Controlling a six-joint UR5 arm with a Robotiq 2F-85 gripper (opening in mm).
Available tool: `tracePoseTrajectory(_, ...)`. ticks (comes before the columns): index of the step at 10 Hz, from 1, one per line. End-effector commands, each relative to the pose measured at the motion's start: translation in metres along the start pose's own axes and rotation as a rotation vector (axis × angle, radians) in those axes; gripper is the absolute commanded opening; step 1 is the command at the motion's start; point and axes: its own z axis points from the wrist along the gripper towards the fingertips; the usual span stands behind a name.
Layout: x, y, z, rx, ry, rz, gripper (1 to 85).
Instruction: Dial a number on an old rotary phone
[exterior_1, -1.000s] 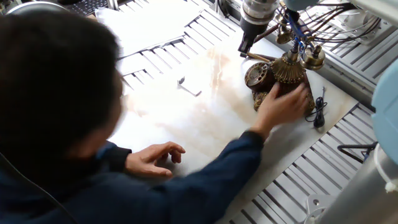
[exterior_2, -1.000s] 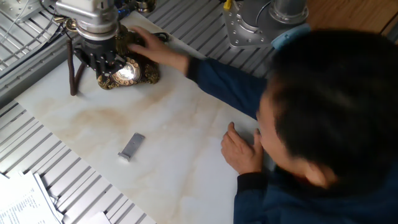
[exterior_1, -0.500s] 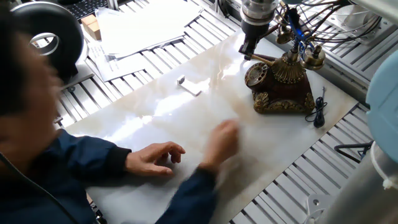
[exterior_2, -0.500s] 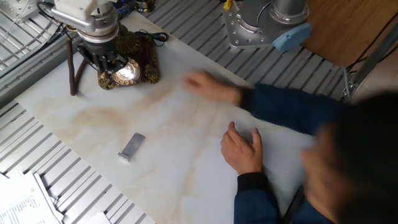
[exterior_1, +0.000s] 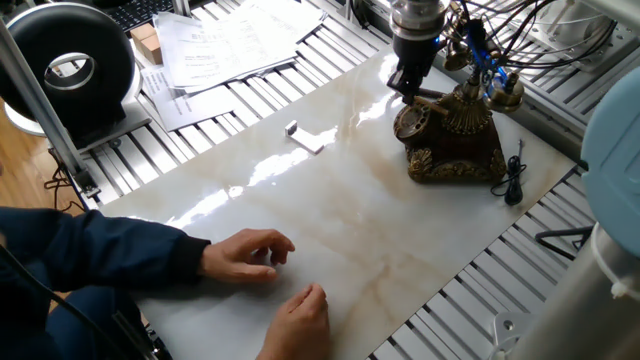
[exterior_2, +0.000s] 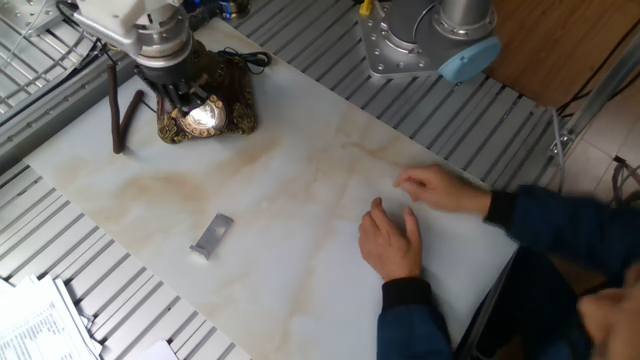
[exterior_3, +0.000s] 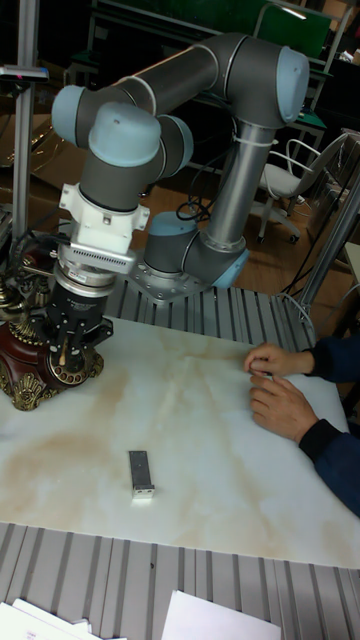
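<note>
The old rotary phone (exterior_1: 460, 140) stands upright at the far right of the marble table, ornate and bronze-brown. Its coppery dial (exterior_1: 412, 120) faces the table's middle. My gripper (exterior_1: 410, 86) hangs straight down right over the dial's upper edge. In the other fixed view the phone (exterior_2: 228, 96) is at top left, and the gripper (exterior_2: 178, 98) covers part of the lit dial (exterior_2: 203, 116). The tall view shows the fingers drawn together, tips at the dial of the phone (exterior_3: 28, 362). Whether the tips touch the dial is hidden.
A person's two hands (exterior_1: 250, 256) (exterior_1: 300, 320) rest at the near table edge. A small grey metal block (exterior_1: 305, 138) lies mid-table. A dark cord (exterior_1: 513, 180) trails right of the phone. A black round device (exterior_1: 70, 65) and papers (exterior_1: 230, 40) sit off the table.
The person's hand left the phone and drew back to the near table edge, and their head left the view. My gripper shifted slightly closer over the dial.
</note>
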Motion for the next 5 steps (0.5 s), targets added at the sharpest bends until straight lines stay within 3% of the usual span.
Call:
tracePoseTrajectory(1,0.007,0.008,0.002,-0.002,0.018,0.129,2.0)
tracePoseTrajectory(2,0.01,0.007,-0.007,-0.025,0.016,0.129,2.0)
tracePoseTrajectory(5,0.018,0.001,-0.013,-0.003,0.024,0.126,2.0)
